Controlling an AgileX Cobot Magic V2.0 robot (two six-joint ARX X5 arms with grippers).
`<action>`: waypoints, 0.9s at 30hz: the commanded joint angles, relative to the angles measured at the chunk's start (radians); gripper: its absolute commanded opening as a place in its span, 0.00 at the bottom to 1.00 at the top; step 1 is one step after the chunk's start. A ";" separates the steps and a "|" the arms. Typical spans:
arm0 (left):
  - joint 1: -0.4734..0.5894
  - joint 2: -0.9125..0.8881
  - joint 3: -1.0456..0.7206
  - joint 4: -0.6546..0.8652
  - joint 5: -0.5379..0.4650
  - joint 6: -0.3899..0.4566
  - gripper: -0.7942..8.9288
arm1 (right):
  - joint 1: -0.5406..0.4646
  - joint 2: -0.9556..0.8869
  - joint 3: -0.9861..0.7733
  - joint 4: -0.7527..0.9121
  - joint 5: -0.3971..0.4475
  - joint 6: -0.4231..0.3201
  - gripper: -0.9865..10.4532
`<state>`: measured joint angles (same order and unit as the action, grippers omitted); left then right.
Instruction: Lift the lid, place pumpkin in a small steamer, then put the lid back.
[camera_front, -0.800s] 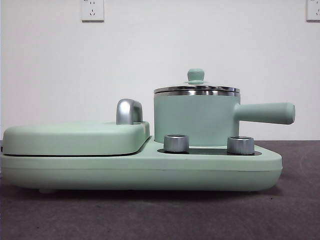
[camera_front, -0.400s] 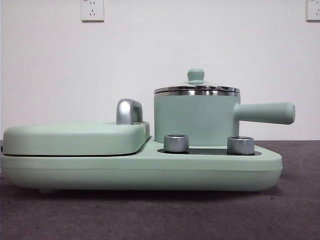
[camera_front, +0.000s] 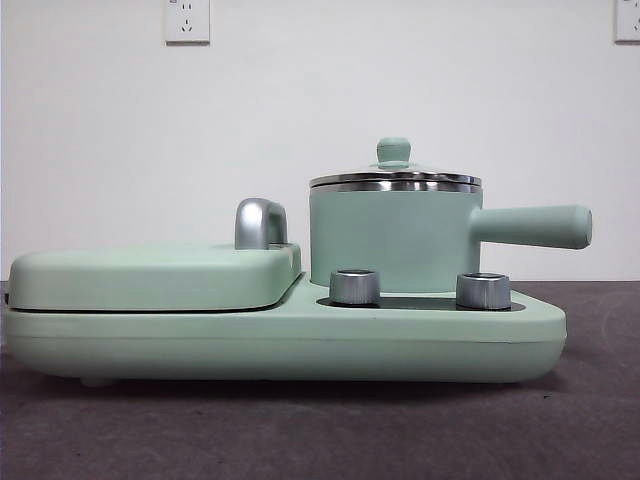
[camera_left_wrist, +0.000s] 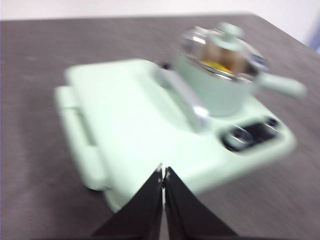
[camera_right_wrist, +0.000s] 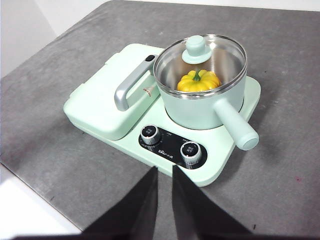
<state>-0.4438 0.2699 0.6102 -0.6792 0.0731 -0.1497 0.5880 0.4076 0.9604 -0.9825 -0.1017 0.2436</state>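
The small steamer (camera_front: 390, 240) stands on the right half of the mint-green base (camera_front: 300, 340), its long handle pointing right. The lid (camera_front: 393, 178) sits closed on its steel rim, knob up. Through the glass lid (camera_right_wrist: 212, 55) in the right wrist view, the pumpkin (camera_right_wrist: 199, 81) lies inside the steamer (camera_right_wrist: 200, 112). A blurred yellow patch of the pumpkin (camera_left_wrist: 217, 65) shows in the left wrist view too. My right gripper (camera_right_wrist: 164, 169) hovers high off the knob side of the base, slightly open and empty. Raised well clear of the base, my left gripper (camera_left_wrist: 163, 170) is shut on nothing.
A large flat mint-green cover (camera_front: 150, 275) with a curved steel handle (camera_front: 260, 222) fills the left half of the base. Two steel knobs (camera_front: 354, 287) (camera_front: 483, 291) stand in front of the steamer. Dark grey tabletop (camera_right_wrist: 60, 135) surrounds the appliance.
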 joint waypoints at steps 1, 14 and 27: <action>0.109 -0.061 -0.100 0.111 -0.003 0.006 0.09 | 0.005 0.002 0.012 0.011 0.001 0.011 0.12; 0.394 -0.267 -0.507 0.386 -0.005 0.080 0.09 | 0.005 0.002 0.012 0.011 0.001 0.011 0.12; 0.424 -0.267 -0.592 0.482 -0.037 0.097 0.09 | 0.005 0.002 0.012 0.011 0.000 0.011 0.12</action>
<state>-0.0216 0.0051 0.0391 -0.1959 0.0422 -0.0666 0.5880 0.4076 0.9604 -0.9825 -0.1017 0.2436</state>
